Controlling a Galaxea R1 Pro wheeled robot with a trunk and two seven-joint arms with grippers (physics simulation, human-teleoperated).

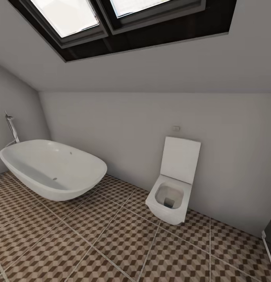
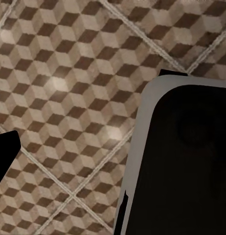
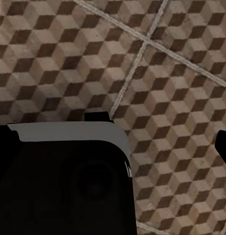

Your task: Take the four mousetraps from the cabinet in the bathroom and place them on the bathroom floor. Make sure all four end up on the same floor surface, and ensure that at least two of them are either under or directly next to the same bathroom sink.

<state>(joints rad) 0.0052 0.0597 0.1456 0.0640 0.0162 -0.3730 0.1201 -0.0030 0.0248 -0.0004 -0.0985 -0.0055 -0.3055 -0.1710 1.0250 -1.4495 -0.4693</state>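
Observation:
The mousetraps, the cabinet and the sink are out of view. The bathroom floor (image 1: pixel 112 243) with its brown and beige cube-pattern tiles spreads ahead in the head view. Both wrist views look down on the same floor (image 2: pixel 69 73) (image 3: pixel 167 73). A dark fingertip (image 2: pixel 5 152) of my left gripper pokes in at the edge of the left wrist view. Another dark fingertip (image 3: pixel 224 149), of my right gripper, shows at the edge of the right wrist view. Neither view shows how the jaws stand.
A white oval bathtub (image 1: pixel 53 168) with a chrome floor faucet (image 1: pixel 11 127) stands at the left. A square white toilet (image 1: pixel 170 196) hangs on the far wall. Dark-framed skylights (image 1: pixel 123 23) sit in the sloped ceiling. My dark, grey-rimmed base (image 2: pixel 186 161) (image 3: pixel 64 181) shows below both wrists.

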